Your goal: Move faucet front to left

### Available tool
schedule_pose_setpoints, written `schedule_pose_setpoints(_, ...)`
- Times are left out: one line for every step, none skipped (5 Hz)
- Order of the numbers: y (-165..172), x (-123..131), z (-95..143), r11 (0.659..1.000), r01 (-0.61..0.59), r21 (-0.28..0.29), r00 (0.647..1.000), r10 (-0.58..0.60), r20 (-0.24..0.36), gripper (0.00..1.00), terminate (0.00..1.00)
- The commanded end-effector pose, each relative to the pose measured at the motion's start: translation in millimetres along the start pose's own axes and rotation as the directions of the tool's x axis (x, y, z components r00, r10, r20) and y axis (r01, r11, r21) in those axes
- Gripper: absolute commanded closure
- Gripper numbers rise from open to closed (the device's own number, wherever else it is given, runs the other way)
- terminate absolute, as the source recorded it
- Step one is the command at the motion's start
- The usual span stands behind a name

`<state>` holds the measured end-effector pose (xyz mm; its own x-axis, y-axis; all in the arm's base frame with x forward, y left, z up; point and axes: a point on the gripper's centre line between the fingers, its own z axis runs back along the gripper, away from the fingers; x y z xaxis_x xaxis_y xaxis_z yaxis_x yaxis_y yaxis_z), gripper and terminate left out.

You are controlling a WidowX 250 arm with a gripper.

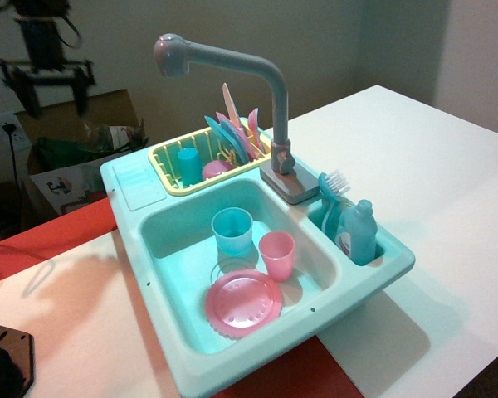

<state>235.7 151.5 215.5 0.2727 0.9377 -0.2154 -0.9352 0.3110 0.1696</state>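
The grey toy faucet (275,108) stands upright on its grey base at the back edge of the teal toy sink (365,286). Its long arm reaches left and ends in a rounded head (171,55) high above the yellow dish rack. My gripper (51,89) hangs in the air at the upper left, well left of the faucet head and clear of the sink. Its two dark fingers (23,91) point down and stand apart, open and empty.
The basin holds a blue cup (231,230), a pink cup (276,254) and a pink plate (242,303). A yellow rack (168,168) holds plates and a cup. A blue soap bottle (358,232) and a brush stand in the right compartment. Cardboard box (75,141) behind.
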Motion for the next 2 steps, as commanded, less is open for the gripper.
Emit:
schedule_pose_setpoints(-35, -64, 28, 0.941, 0.329, -0.077, 0.944, -0.327, 0.037, 0.0, 0.0)
schedule_pose_setpoints(-43, -118, 47, 0.873, 0.479, -0.088, 0.878, -0.476, 0.049, 0.0, 1.0)
